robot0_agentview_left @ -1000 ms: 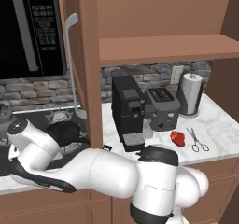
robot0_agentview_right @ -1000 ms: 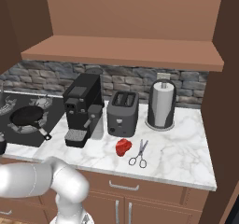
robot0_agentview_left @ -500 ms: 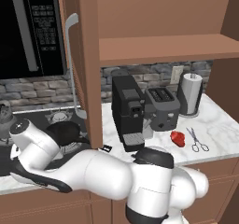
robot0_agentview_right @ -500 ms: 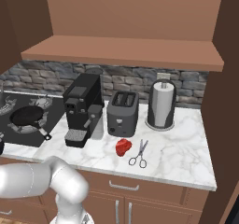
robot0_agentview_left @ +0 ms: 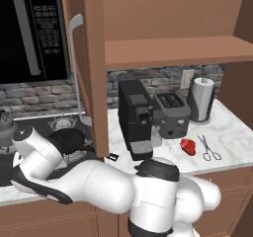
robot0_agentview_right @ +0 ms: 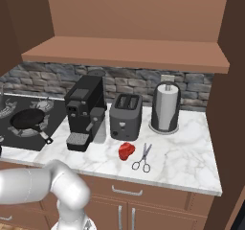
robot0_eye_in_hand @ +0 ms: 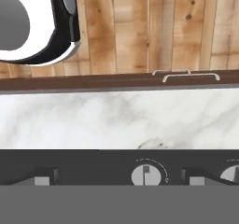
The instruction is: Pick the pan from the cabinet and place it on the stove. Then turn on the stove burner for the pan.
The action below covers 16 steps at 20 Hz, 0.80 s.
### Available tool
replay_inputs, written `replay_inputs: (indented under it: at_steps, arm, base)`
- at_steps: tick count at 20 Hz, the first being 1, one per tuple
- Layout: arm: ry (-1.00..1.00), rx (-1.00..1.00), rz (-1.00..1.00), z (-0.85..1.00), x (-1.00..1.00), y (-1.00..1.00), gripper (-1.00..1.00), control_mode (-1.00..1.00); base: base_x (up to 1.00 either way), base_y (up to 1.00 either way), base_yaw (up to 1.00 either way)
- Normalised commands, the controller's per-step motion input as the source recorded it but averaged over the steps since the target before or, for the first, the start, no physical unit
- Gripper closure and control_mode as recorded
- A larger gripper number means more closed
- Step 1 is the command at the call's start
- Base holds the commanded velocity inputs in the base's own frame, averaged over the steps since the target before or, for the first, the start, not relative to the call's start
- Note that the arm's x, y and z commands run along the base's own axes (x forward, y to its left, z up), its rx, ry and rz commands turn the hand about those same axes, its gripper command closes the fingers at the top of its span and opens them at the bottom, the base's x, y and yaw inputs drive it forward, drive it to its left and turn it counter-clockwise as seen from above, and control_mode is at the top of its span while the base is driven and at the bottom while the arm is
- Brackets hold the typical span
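Already the pan (robot0_agentview_right: 27, 120) is set on the stove (robot0_agentview_right: 47, 132); fingers (robot0_eye_in_hand: 116, 183) are spread wide, empty, and a knob (robot0_eye_in_hand: 148, 175) is to be turned next.

A home kitchen.
Microwave (robot0_agentview_left: 32, 31), gas stove (robot0_agentview_right: 28, 123), coffee machine (robot0_agentview_right: 85, 111) and toaster (robot0_agentview_right: 126, 115) on a marble desk (robot0_agentview_right: 182, 152) under wooden cabinets (robot0_agentview_right: 129, 51).

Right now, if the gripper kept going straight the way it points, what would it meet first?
Probably the front edge of the stove, near a silver knob; the gripper's depth is unclear.
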Motion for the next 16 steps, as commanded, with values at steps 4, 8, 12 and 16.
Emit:
replay_inputs:
  at_steps: [4, 8, 12, 16]
  arm:
    - [0.03, 0.0, 0.0, -0.07, 0.09, 0.05, -1.0, -1.0]
    - [0.03, 0.0, 0.0, -0.09, 0.06, 0.05, -1.0, -1.0]
    - [0.02, 0.0, 0.0, -0.1, 0.06, 0.08, -1.0, -1.0]
    - [0.01, 0.0, 0.0, -0.13, 0.09, 0.08, -1.0, -1.0]
  base:
    - [0.0, 0.0, 0.0]
    - [0.0, 0.0, 0.0]
    - [0.0, 0.0, 0.0]
    - [0.0, 0.0, 0.0]
